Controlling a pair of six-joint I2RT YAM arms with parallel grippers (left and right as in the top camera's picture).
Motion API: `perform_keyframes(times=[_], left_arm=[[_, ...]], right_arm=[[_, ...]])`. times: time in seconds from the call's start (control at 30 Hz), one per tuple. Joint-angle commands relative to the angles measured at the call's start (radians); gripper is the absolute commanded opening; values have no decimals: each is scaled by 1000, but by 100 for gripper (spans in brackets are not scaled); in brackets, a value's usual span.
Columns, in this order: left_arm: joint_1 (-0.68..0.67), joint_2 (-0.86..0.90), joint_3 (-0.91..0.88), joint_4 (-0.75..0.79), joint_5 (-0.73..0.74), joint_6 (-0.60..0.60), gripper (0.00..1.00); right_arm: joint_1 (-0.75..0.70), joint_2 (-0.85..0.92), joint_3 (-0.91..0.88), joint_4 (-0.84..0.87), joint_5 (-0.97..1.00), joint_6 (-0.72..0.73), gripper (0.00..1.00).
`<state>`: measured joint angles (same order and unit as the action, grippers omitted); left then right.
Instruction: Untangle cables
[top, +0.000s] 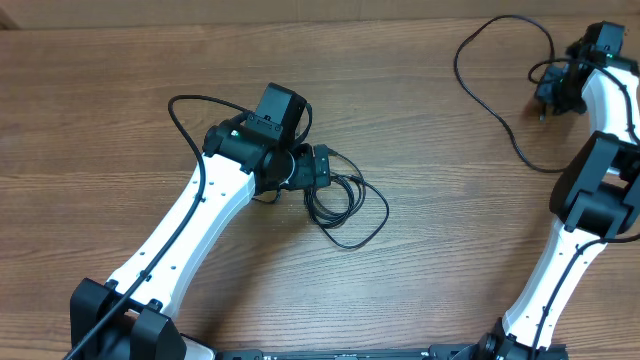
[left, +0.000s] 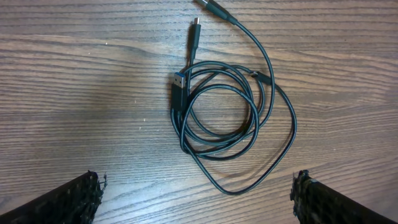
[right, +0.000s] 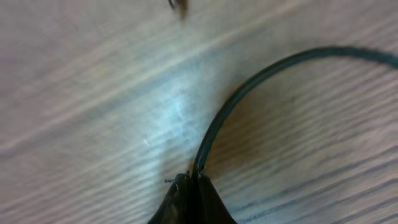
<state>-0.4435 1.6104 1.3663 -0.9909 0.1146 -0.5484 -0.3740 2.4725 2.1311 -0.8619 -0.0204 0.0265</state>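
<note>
1. My L pincer (left: 198, 182): jaws wide, nothing held, hanging above coil.
2. Coiled cable (left: 178, 93): several loops flat on wood table (top: 420, 280); plug ends at coil's upper-left.
3. Loose cable (top: 457, 65): long curve, well right of coil.
4. My R pincer (right: 191, 186): far right of coil, pinched tight on loose cable.

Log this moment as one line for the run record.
left gripper: open, above coiled cables | right gripper: shut on long cable | coiled cables and long cable: apart
</note>
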Motion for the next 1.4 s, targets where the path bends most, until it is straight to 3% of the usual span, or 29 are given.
perform_keyframes(times=[0.0, 0.4, 0.63, 0.87, 0.97, 1.0, 1.03, 1.07, 1.2, 1.37], left_arm=[[6, 0, -2, 1, -14, -6, 99], [6, 0, -2, 1, -14, -6, 100], [6, 0, -2, 1, -14, -6, 100], [6, 0, -2, 1, -14, -6, 100], [6, 0, -2, 1, -14, -6, 100], [6, 0, -2, 1, -14, -6, 100], [6, 0, -2, 1, -14, -6, 99], [6, 0, -2, 2, -14, -6, 100], [6, 0, -2, 1, -14, -6, 100], [6, 0, -2, 1, -14, -6, 100]], right_arm=[[-10, -85, 80, 3, -53, 10, 4], [-10, -133, 271, 43, -336, 10, 4], [-3, -133, 270, 41, -338, -35, 4], [-21, -124, 264, -80, -81, -35, 36], [-41, -108, 264, -134, -4, -28, 42], [-51, -104, 264, -148, 17, -18, 52], [-61, -98, 264, -160, 37, 2, 74], [-74, -95, 264, -174, 58, 34, 78], [-145, -88, 264, -242, 72, 174, 77], [-215, -88, 250, -334, 67, 236, 78]])
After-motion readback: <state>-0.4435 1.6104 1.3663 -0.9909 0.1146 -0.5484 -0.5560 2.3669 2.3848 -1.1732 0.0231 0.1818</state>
